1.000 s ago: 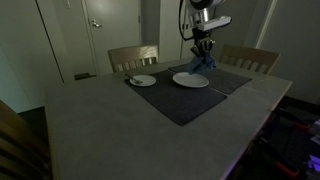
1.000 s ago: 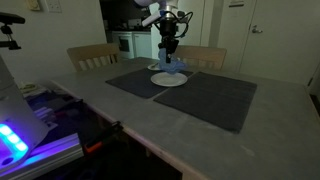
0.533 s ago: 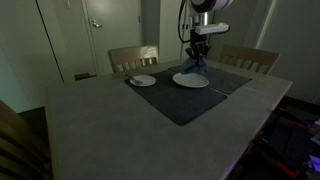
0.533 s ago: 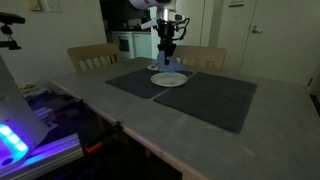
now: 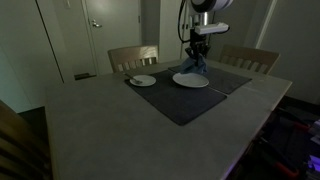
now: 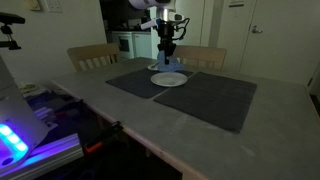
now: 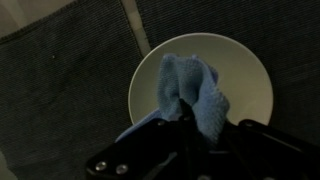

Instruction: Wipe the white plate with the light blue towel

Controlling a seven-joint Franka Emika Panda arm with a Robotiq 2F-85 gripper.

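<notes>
We saw the gripper [image 7: 188, 122] clamped on the light blue towel [image 7: 195, 88], which hung bunched over the white plate [image 7: 245, 85]; we could not tell whether it touched. In an exterior view, that plate sat on a dark placemat [image 5: 185, 103], with 1 smaller plate [image 5: 142, 80] nearby.

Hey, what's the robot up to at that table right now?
The robot's pincer is shut on the light blue towel, holding it bunched over the white plate, which sits on a dark placemat. Whether the towel touches the plate is hard to tell. A smaller plate lies nearby.
</notes>
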